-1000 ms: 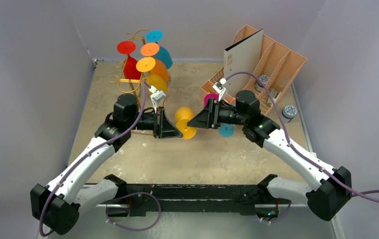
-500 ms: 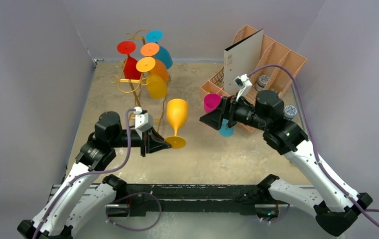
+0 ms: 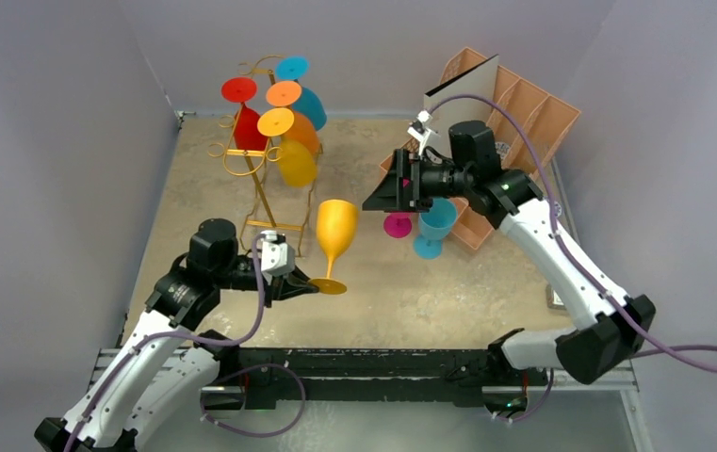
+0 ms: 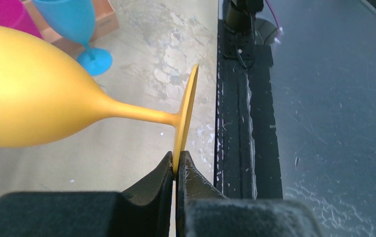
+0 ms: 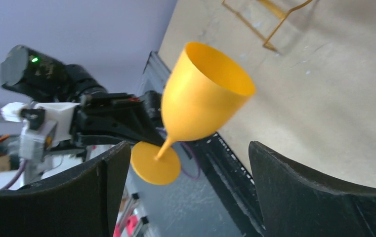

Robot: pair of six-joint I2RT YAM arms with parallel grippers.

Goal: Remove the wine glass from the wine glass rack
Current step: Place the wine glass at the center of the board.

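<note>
Wine glass: the yellow wine glass (image 3: 335,229) is held upright, free of the wine glass rack (image 3: 262,184), near and right of the rack's base.
Grip: the left gripper (image 4: 176,167) is pressed together on the rim of the glass's foot (image 4: 185,118), pinching it edge-on.
Contact below: the foot is held well above the table (image 3: 448,292); it does not touch the table.
Right gripper: the right gripper (image 3: 378,198) is spread wide and holds nothing. It hovers just right of the glass and faces it.
Rack: other coloured glasses (image 3: 284,122) hang from its hooks.
Surroundings: a pink glass (image 3: 398,224) and a blue glass (image 3: 434,226) stand beside the peach organiser (image 3: 524,113).
Progress: the removal looks done; what probably remains is to hand the glass over to the right gripper.
</note>
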